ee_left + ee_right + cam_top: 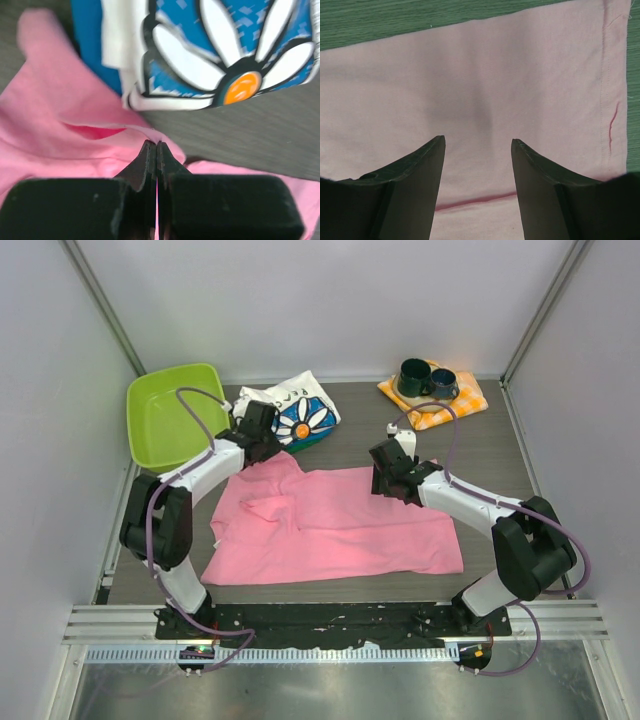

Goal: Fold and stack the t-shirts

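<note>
Pale grey walls (300,300) close in a dark, wood-grained counter (360,430), and the middle of it is covered by the pink shirt (340,530). It lies spread nearly flat, thin soft jersey with a stitched hem, its left part rumpled into low folds where a sleeve is turned over.

At the pink shirt's far left corner the left fingers (145,165) are closed tight, with a sliver of pink cloth caught between them. That pinch reads as a brief tug to straighten the cloth, soon let go. At the shirt's far edge toward the right, the right fingers (415,180) stand open above smooth cloth, just inside the hem. They hold nothing; whether they touch the fabric I cannot tell. Placed so, they look ready to take the matching corner.

Just beyond the pink shirt's far left corner sits the daisy shirt (300,418), already folded into a thick packet, white with a glossy blue, white and orange flower print. Farther left of the pink shirt is a lime plastic tub (175,415), rigid and rounded. Well beyond its far right corner lies a checked cloth (440,420) carrying two dark glazed mugs (415,378).
</note>
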Robot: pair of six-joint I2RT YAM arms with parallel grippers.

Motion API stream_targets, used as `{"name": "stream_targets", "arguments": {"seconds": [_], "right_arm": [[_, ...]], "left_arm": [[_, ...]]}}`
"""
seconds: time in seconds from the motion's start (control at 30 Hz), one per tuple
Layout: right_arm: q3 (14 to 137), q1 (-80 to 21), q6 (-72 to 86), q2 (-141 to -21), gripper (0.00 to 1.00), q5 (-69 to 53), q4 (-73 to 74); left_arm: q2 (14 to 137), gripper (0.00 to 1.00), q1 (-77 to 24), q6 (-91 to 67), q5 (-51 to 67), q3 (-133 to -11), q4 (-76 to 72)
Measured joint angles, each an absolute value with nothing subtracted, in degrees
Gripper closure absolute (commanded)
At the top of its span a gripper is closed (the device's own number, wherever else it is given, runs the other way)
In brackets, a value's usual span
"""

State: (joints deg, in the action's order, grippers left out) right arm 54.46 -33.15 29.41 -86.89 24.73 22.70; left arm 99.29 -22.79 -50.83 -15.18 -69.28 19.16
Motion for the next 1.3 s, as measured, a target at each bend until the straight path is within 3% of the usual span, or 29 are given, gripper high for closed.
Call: {"name": "stream_targets", "arguments": {"seconds": [0.17, 0.23, 0.27, 0.3, 0.37, 0.67, 1.03, 1.3], "right_arm": [[54.4, -33.1, 29.4, -86.9, 0.38, 24.7, 22.7], [54.4, -33.1, 29.4, -87.1, 0.36, 24.7, 22.7], [54.4, -33.1, 29.4, -87.2, 0.35, 24.7, 22.7], [54.4, -33.1, 29.4, -87.4, 0.34, 24.7, 22.7], [54.3, -33.1, 29.4, -87.7, 0.3, 24.7, 22.7], [54.1, -32.6, 29.7, -87.7, 0.25, 28.3, 22.5], [54.1, -26.9, 30.8, -87.7, 0.24, 33.0, 22.7], [56.4, -23.1, 31.8, -91.9, 0.24, 36.7, 22.8]], "left_arm": [[102.5, 0.96, -22.8, -49.5, -15.2, -79.1, 20.8], [105.4, 0.75, -22.8, -48.5, -15.2, -83.9, 22.0], [107.2, 0.59, -22.8, -47.6, -15.2, -86.7, 22.6], [109.3, 0.28, -22.8, -47.0, -15.2, -89.5, 22.9], [113.0, 0.01, -22.8, -45.4, -15.2, -93.7, 23.4], [116.4, 0.0, -22.9, -42.0, -15.3, -95.1, 26.2], [95.8, 0.0, -20.3, -41.5, -22.2, -75.5, 29.7], [92.1, 0.0, -14.0, -41.8, -24.6, -73.8, 29.9]]}}
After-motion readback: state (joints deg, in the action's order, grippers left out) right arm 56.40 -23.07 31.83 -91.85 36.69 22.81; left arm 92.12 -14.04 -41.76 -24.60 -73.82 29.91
